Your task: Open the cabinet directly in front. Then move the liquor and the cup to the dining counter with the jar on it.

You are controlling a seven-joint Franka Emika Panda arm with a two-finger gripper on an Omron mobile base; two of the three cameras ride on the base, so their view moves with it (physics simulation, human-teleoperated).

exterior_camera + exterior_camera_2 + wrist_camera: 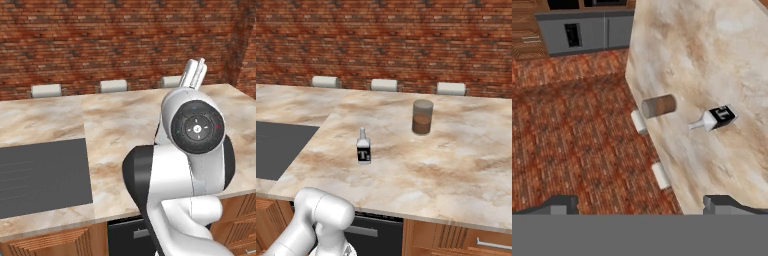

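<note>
The gripper [642,205] is seen from the hand view with its two dark fingertips [559,205] spread wide apart, nothing held between them. It hangs high above the dining counter [712,65], looking down on it. Ahead of the gripper and toward its right fingertip side, the liquor [716,118] stands upright on the marble top, label with black mark visible. Just beside it, further toward the left fingertip side, the jar [659,105] is seen standing near the counter edge, apart from the bottle. Two pale stool backs [639,121] are tucked by that edge, in front of the red brick wall [577,135].

In the right base view the liquor [363,146] is placed mid-counter, with the jar [422,117] behind it and to the right, well apart. Three stool backs [384,85] line the far edge before the brick wall [386,40]. A dark cooktop [278,147] is set in the adjoining worktop at left.

In the left base view the arm [185,165] blocks much of the counter [115,130].
</note>
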